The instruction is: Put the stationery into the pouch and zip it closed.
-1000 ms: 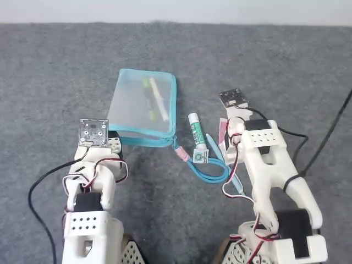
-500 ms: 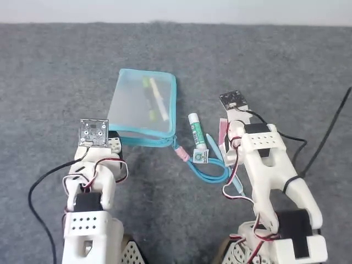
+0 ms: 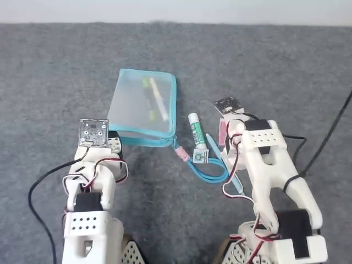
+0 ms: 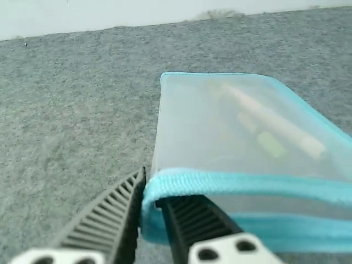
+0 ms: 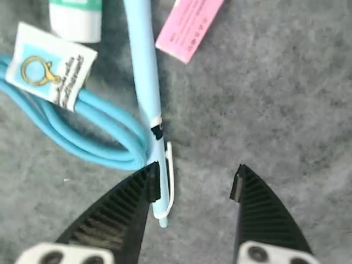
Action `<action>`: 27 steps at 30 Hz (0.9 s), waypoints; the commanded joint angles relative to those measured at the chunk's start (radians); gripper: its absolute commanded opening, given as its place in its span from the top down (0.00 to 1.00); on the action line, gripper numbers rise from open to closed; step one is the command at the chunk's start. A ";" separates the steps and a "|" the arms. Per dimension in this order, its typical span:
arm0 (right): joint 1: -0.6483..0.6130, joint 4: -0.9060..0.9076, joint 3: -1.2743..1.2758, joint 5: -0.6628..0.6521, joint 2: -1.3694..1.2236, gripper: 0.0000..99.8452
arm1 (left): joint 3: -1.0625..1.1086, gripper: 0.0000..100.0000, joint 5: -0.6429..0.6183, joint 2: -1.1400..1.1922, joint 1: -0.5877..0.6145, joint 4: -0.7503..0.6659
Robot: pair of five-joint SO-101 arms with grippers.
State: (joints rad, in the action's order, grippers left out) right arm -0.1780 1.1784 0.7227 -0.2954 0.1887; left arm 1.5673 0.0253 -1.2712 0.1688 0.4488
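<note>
1. Where the high view looks down, the pouch [image 3: 143, 107] lies flat on the grey tabletop [image 3: 55, 71] ahead of the left arm; the glue stick [image 3: 196, 135], pen [image 3: 234, 180] and pink item [image 3: 222, 132] lie beside its strap [image 3: 201, 170].
2. Left wrist view: the left pincer [image 4: 149, 212] is clamped on the pouch's [image 4: 236, 126] zipper edge.
3. Right wrist view: the right pincer [image 5: 195, 181] stands apart over the tabletop, one finger just beside the pen's [image 5: 144, 82] clip end.
</note>
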 commanded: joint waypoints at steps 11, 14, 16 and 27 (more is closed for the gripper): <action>0.012 -0.128 0.117 -0.074 0.008 0.79 | -0.022 0.99 0.005 -0.002 -0.038 -0.032; 0.012 -0.134 0.140 -0.075 0.008 0.79 | -0.022 0.99 0.005 -0.002 -0.038 -0.032; 0.012 -0.134 0.153 -0.077 0.008 0.79 | -0.022 0.99 0.005 -0.002 -0.038 -0.032; 0.033 -0.147 0.166 -0.008 0.018 0.98 | -0.013 0.99 0.005 -0.002 -0.037 -0.035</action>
State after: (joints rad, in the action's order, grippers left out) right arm -0.1688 1.0372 0.8915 -0.3460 0.1918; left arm 1.5673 0.0253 -1.2712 0.1381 0.4488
